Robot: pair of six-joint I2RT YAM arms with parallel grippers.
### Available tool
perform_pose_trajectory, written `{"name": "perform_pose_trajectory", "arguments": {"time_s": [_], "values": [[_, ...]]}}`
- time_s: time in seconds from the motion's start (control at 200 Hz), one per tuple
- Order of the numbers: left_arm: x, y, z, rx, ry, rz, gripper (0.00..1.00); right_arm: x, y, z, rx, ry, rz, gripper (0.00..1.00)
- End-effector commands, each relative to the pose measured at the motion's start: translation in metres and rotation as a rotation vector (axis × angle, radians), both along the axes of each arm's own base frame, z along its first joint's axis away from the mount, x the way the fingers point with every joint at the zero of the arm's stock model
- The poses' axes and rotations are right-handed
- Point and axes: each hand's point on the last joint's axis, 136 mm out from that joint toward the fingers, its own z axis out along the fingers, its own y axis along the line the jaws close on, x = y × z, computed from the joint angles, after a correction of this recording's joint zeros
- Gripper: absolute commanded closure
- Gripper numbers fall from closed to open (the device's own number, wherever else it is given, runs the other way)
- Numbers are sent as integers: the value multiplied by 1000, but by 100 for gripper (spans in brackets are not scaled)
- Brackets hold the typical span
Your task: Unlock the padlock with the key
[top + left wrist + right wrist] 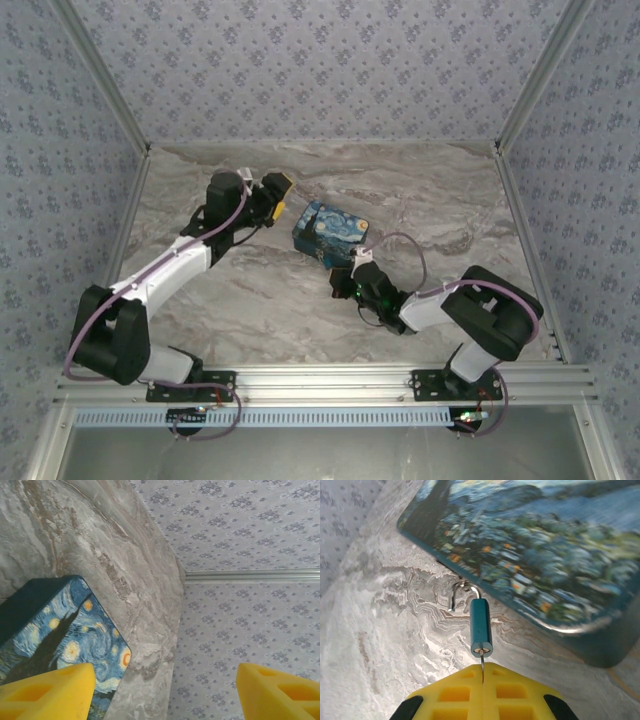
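Note:
A tiny blue padlock (481,627) is held just above the marble table beside the painted box (540,555), its silvery shackle (462,592) pointing away from me. One shackle leg ends free, apart from the body. The thin metal key (482,663) sticks into the padlock's near end, and my right gripper (483,672) is shut on it. From above, the right gripper (345,283) sits at the box's near corner. My left gripper (278,200) stands open just left of the box (328,232), its yellow fingers (50,692) wide apart with nothing between them.
The blue-and-yellow swirly box (55,625) lies mid-table between the two arms. Patterned walls (320,60) close in the table (250,300) at the back and sides. A metal rail (320,385) runs along the near edge.

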Motion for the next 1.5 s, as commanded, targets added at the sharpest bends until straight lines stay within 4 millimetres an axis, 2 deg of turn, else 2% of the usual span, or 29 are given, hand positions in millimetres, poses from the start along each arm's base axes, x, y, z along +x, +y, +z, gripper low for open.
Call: {"name": "perform_pose_trajectory", "arguments": {"time_s": [0.0,0.25,0.415,0.61,0.77,0.879,1.009,1.124,1.234,1.339,1.494], "values": [[4,3,-1,57,-5,-21,26,-4,-4,3,160,122,-68,100],[12,7,-2,74,-10,-18,25,-13,0,-18,278,333,-103,100],[14,8,-11,79,15,-19,25,-16,-8,-32,333,395,-170,97],[16,10,-22,136,32,-41,25,-19,-12,-39,315,421,-195,77],[17,10,-33,191,44,-88,25,-24,-30,-40,260,386,-226,58],[17,8,-43,246,51,-131,25,-28,-42,-33,170,334,-208,47],[17,1,-54,278,51,-196,25,-27,-51,-6,76,199,-140,27],[16,-9,-64,264,53,-274,25,-21,-45,28,103,93,-32,13],[14,-17,-73,250,58,-337,25,-15,-36,54,186,37,33,6],[13,-23,-82,238,63,-376,25,-11,-29,61,193,37,55,1],[8,-27,-101,221,94,-406,25,1,-39,47,188,74,-25,1]]}}
